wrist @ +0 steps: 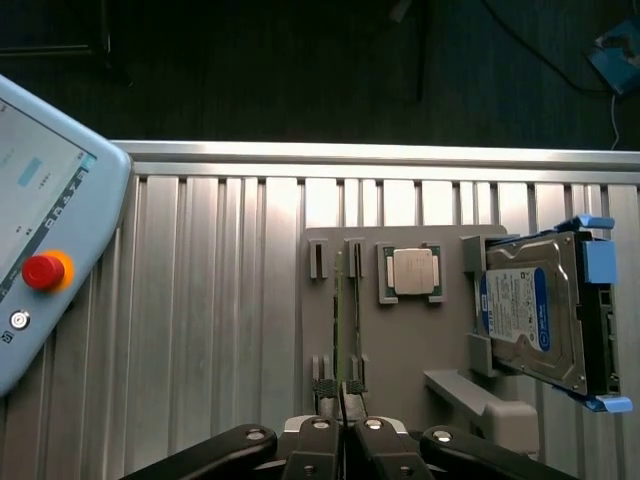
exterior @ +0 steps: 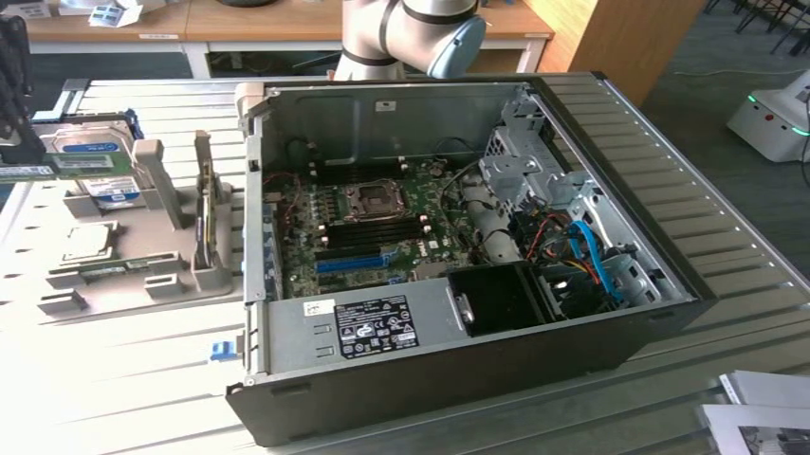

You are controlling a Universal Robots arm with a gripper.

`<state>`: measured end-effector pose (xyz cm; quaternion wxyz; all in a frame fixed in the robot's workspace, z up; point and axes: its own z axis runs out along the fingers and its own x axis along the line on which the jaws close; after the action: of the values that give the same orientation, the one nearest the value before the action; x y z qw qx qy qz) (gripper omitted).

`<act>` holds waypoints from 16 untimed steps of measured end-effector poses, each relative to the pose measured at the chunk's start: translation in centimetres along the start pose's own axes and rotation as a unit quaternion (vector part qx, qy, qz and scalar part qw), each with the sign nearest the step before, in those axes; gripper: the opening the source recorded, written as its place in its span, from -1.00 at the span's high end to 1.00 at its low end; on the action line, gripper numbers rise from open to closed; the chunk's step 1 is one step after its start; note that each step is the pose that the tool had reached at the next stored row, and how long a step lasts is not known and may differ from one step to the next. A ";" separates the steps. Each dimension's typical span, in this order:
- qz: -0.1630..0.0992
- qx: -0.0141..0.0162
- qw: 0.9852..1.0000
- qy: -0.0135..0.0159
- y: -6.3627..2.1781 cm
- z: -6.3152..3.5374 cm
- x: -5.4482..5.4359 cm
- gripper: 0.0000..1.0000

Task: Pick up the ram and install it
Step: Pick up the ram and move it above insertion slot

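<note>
In the wrist view my gripper is above the grey holder tray, its dark fingers drawn close together. The ram shows edge-on as a thin green line running out from between the fingertips, over the tray's narrow slots. In the exterior view the gripper is a dark shape at the far left edge, with the green ram level just beneath it, over the exterior view's left end of the tray.
The open computer case lies on the ribbed metal table with its motherboard and blue slot exposed. The tray also holds a hard drive, a silver processor chip and another green stick. A teach pendant lies nearby.
</note>
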<state>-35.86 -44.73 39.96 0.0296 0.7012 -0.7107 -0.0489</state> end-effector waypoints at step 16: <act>0.000 -0.001 1.000 0.000 -1.74 -0.19 0.0 0.76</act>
<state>-34.11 -44.73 39.95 0.0306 0.7011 -0.7106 -0.0499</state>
